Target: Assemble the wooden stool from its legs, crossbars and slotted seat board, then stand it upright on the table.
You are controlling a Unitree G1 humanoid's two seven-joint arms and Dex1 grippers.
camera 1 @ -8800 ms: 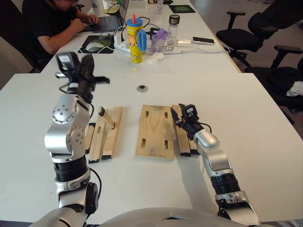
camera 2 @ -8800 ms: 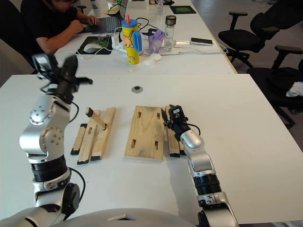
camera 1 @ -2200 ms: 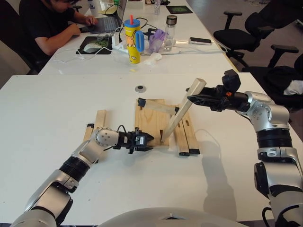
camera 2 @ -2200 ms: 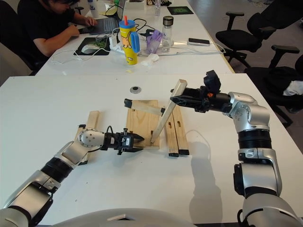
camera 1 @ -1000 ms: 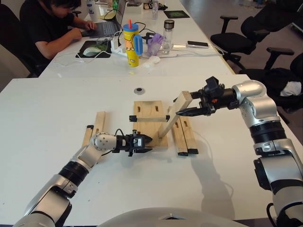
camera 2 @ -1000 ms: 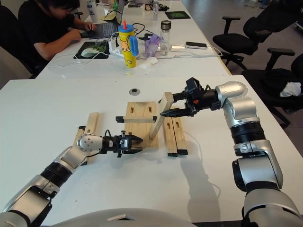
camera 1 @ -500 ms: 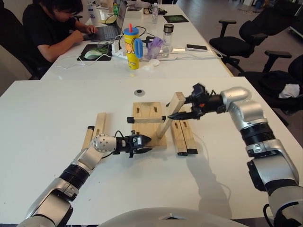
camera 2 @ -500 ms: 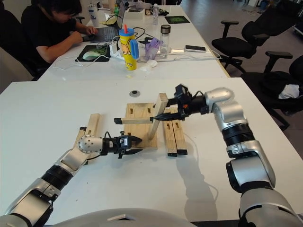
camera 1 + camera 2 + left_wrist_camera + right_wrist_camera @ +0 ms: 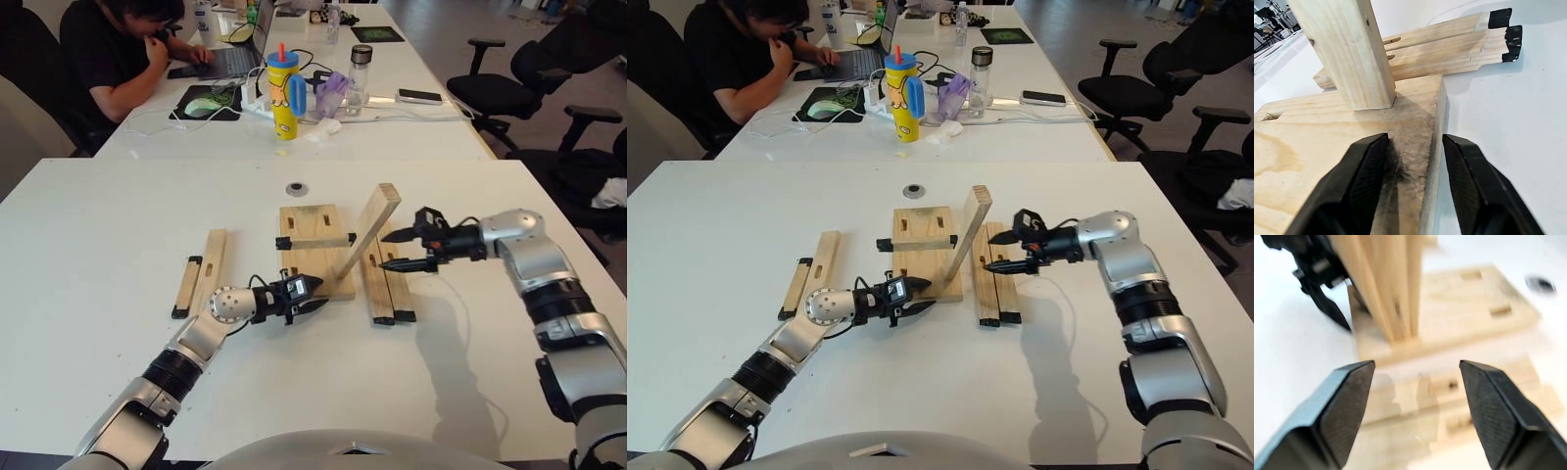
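My left fingers (image 9: 1364,181) are open at a corner of the flat wooden board (image 9: 1303,134). My right fingers (image 9: 1344,406) are open, empty, beside the square leg (image 9: 364,238).

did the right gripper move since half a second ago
Yes. The right gripper has pulled back rightward off the upright leg, jaws open, and now hangs over the loose pieces beside the seat board.

Leg (image 9: 364,239) in seat board (image 9: 308,218), spare legs (image 9: 385,294) right
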